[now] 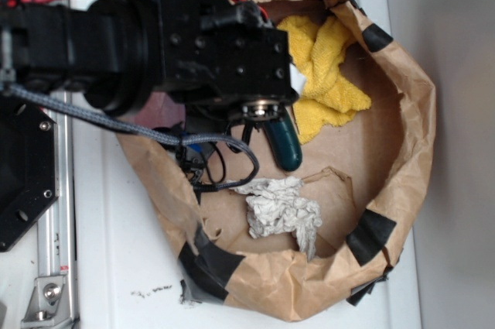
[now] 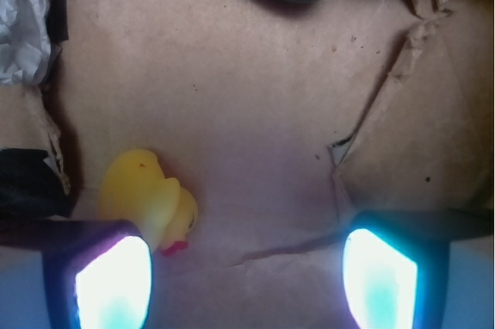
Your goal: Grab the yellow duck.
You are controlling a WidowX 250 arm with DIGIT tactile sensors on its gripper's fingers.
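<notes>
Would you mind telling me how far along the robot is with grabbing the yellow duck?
Done: the arm is over the brown paper enclosure, and the wrist view shows the gripper open just above its floor. In hand: alignment, since the yellow duck lies by the finger at the picture's left, not between the two. Left: centring on the duck, closing and lifting.

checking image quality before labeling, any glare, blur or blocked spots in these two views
Wrist view: the two fingers glow overexposed white-cyan and soft, while the yellow duck beside the left one is slightly blurred but readable. Exterior view: evenly lit and mildly soft; the black arm blocks part of the brown paper bag, and the duck is not visible there.
</notes>
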